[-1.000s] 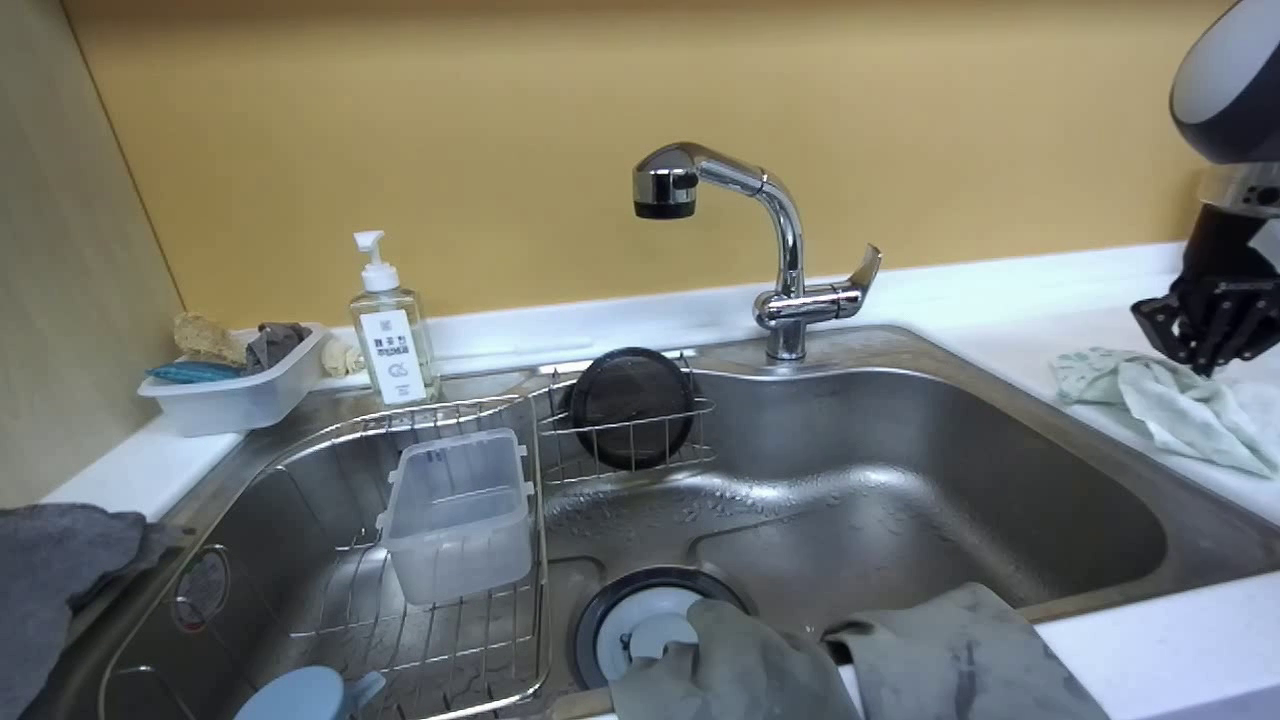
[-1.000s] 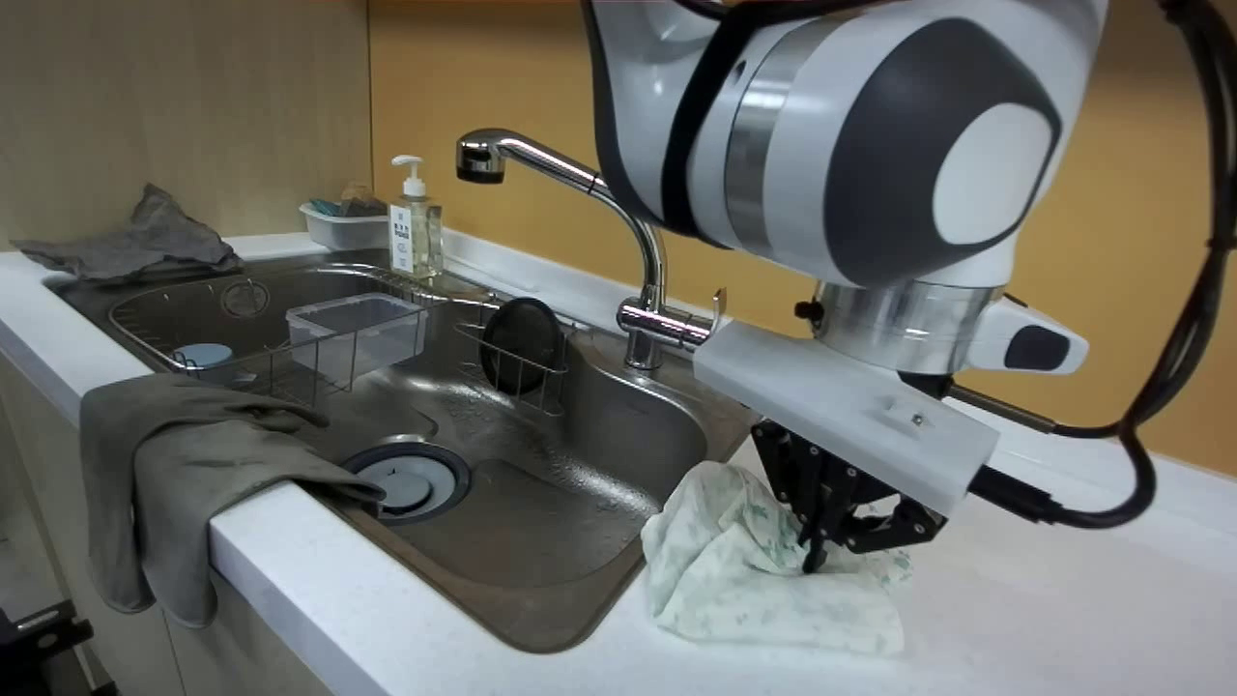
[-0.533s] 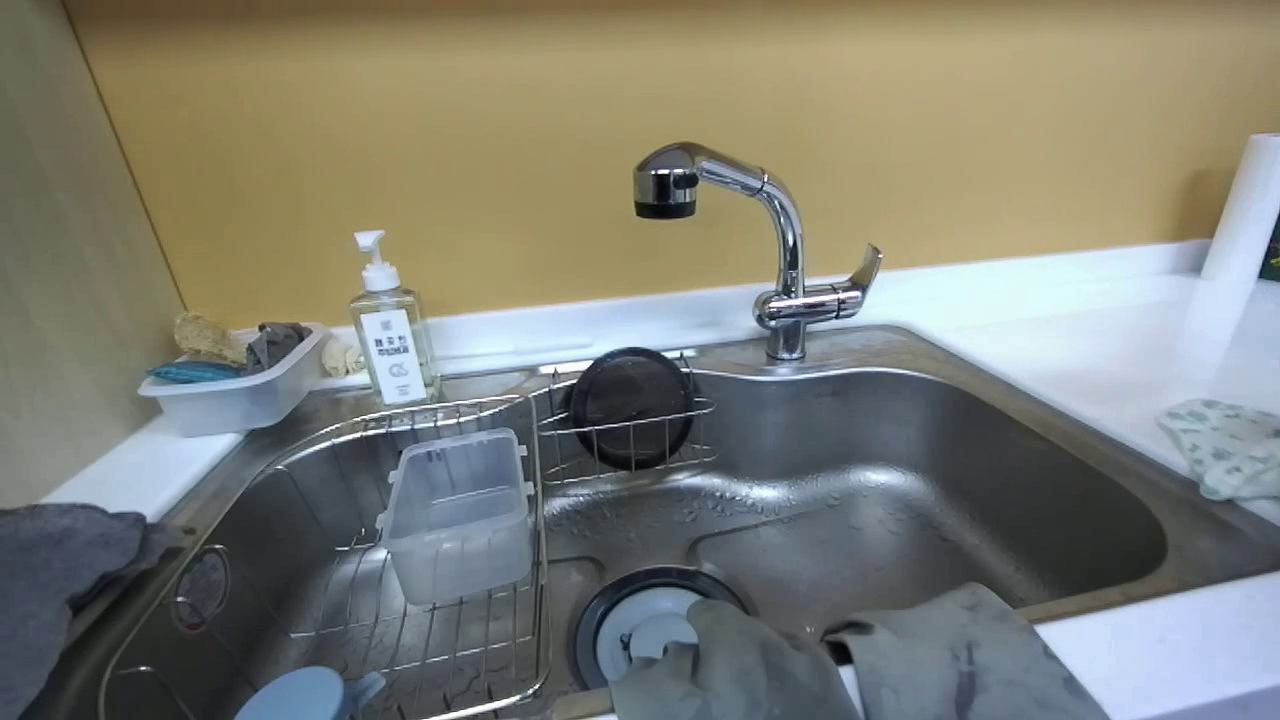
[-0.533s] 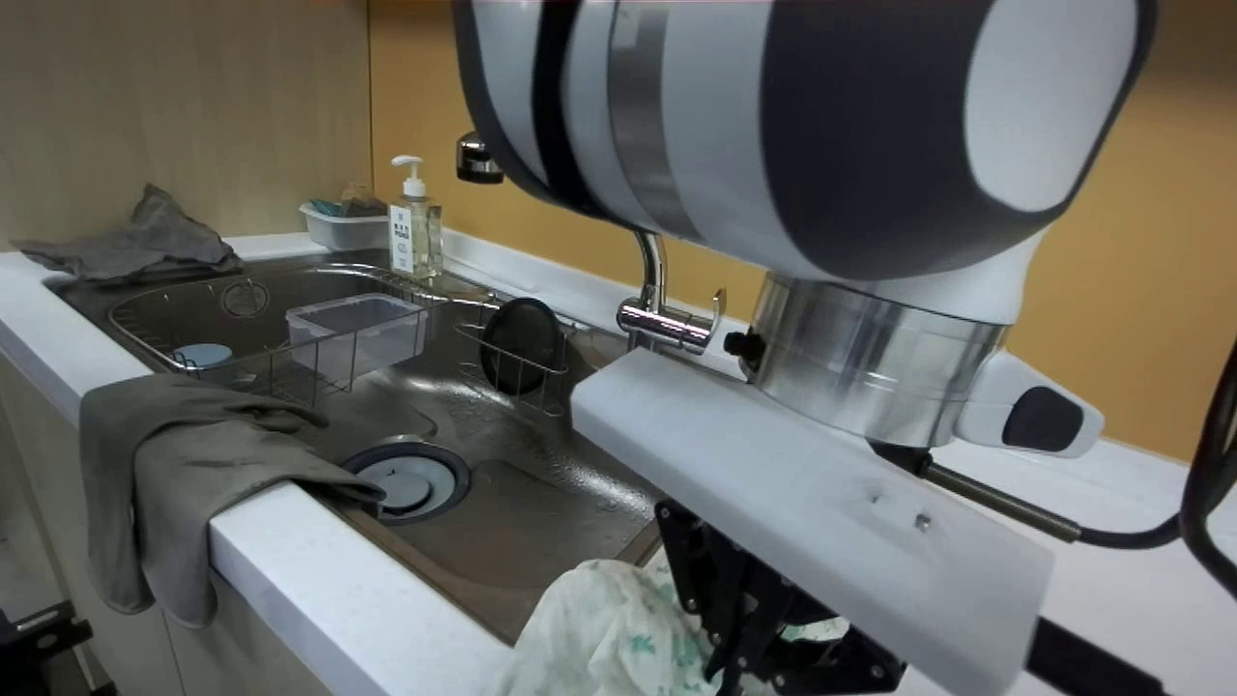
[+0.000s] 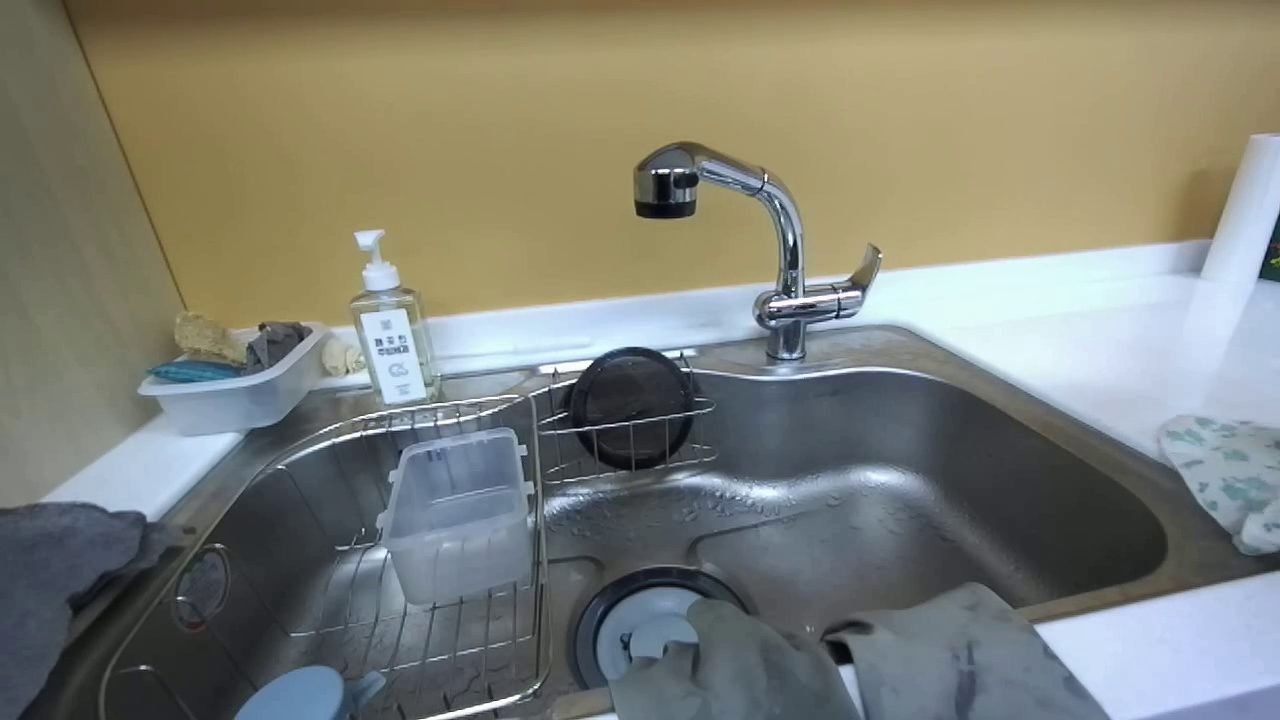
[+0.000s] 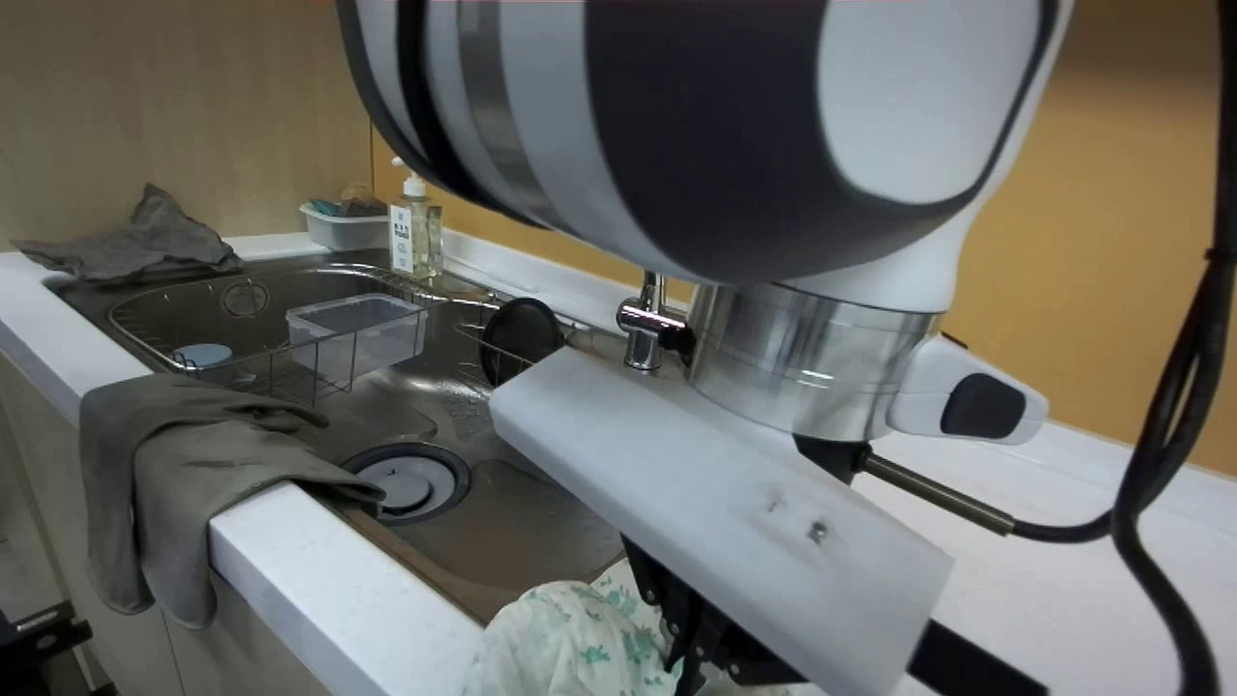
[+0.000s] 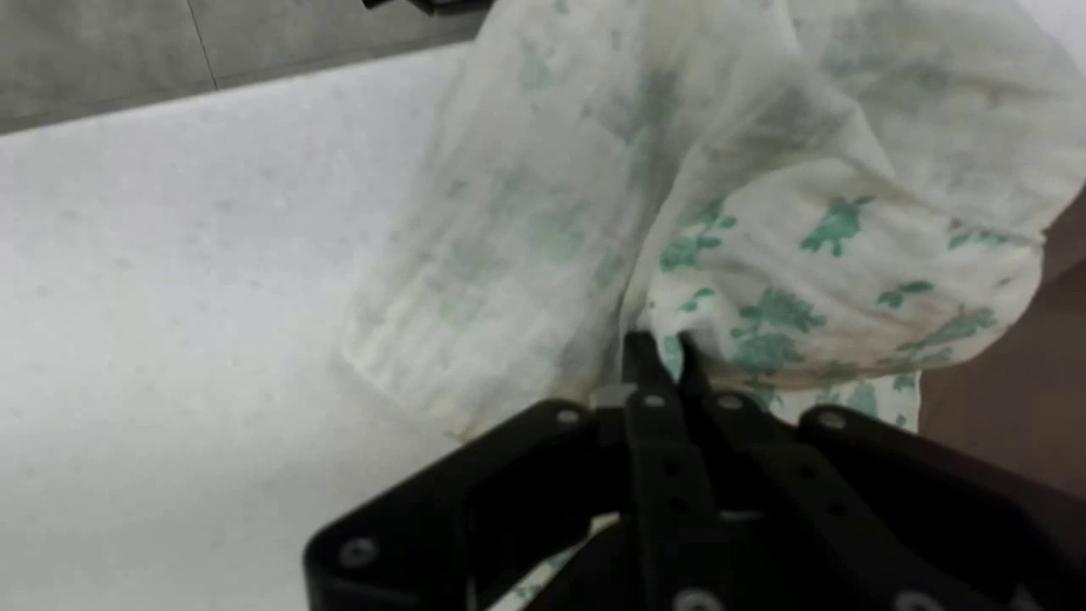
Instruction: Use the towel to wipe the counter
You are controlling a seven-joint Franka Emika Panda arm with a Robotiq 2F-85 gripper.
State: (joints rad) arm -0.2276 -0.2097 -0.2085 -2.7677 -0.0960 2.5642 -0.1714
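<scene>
The towel is white with green floral print. It lies crumpled at the right edge in an exterior view (image 5: 1225, 470) and at the bottom in an exterior view (image 6: 570, 638). In the wrist view the towel (image 7: 780, 280) spreads over the white counter (image 7: 170, 297) and reaches the sink rim on the right and the counter's front edge at the top. My gripper (image 7: 664, 348) is shut on a fold of the towel, with some cloth between the fingertips. The gripper (image 6: 681, 667) is partly hidden by its white mount in an exterior view.
The steel sink (image 5: 1050, 440) lies beside the towel. It holds a wire rack with a clear plastic box (image 5: 460, 520). The faucet (image 5: 790, 260) stands behind it. Grey gloves (image 6: 213, 464) hang over the front edge. A paper roll (image 5: 1240, 210) stands at the back right.
My gripper has moved with the towel along the counter beside the sink, toward the counter's front edge. The gripper has left one of the exterior views, where a paper roll now shows.
</scene>
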